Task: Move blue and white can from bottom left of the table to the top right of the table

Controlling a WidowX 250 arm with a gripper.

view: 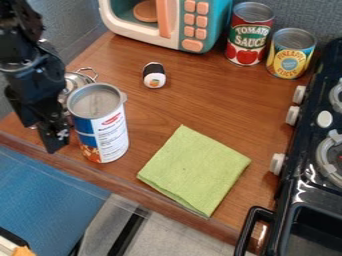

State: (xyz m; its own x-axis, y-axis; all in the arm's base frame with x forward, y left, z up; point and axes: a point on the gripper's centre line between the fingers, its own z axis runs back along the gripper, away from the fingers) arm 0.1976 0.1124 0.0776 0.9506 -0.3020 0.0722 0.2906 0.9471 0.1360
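One can [101,131] beside a probable pot [78,79].

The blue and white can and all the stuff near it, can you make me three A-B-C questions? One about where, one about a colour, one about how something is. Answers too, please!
1. Where is the green cloth?
A) On the stove
B) On the table, to the right of the blue and white can in the picture
C) Under the blue and white can

2. What colour are the buttons on the toy microwave?
A) Black
B) Purple
C) Orange

3. How is the blue and white can?
A) Standing upright
B) Lying on its side
C) Squashed flat

Answers:
1: B, the cloth lies on the wood with the can to its left.
2: C, every button is a light orange.
3: A, its round top faces up.
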